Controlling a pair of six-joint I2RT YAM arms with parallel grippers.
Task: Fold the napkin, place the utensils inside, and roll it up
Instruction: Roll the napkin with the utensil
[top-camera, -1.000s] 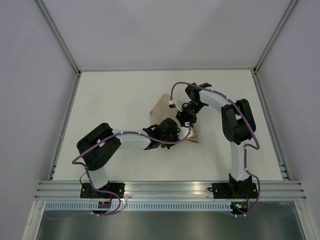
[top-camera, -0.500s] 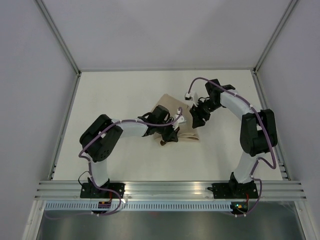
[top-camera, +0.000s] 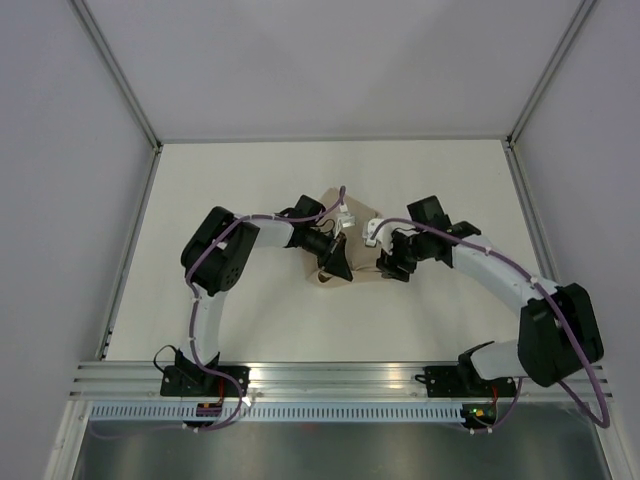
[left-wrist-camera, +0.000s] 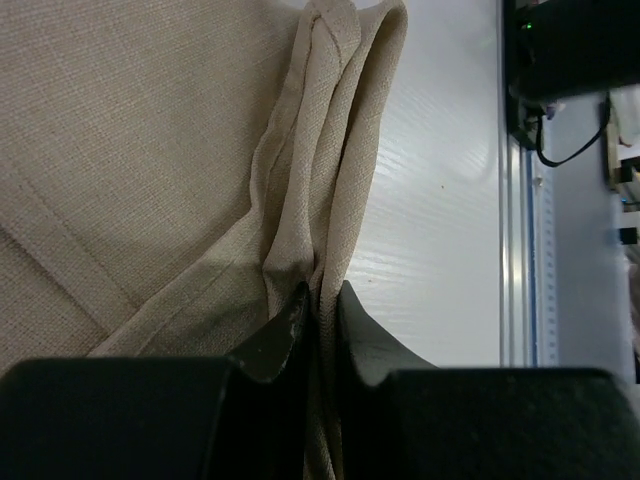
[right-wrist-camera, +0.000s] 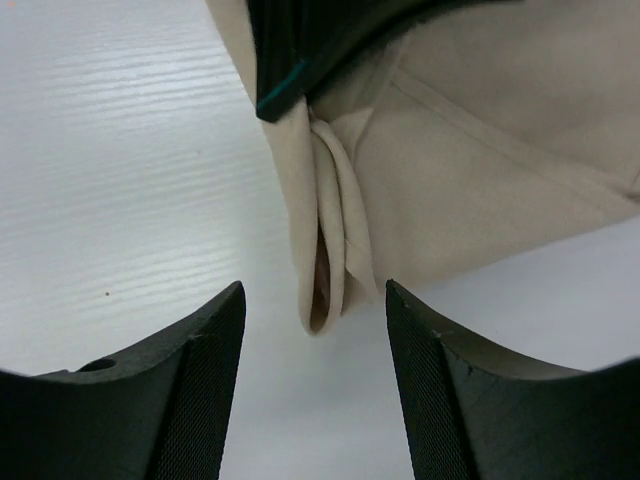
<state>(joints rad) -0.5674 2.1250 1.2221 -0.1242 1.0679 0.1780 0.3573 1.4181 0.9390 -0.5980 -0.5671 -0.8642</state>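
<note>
Both my grippers sit at the napkin (left-wrist-camera: 150, 150), which lies in the middle of the table (top-camera: 250, 330). My left gripper (left-wrist-camera: 320, 300) is clamped on its bunched fold, which runs lengthwise away from it; my right gripper (right-wrist-camera: 312, 292), spread wide and empty, faces the fold's free end, just short of it.

The top camera looks down from high above the napkin (top-camera: 360, 258); both wrist cameras sit close, sharing its bunched fold.

Left end effector (left-wrist-camera: 318, 312) pinching napkin (left-wrist-camera: 150, 150) fold
</note>
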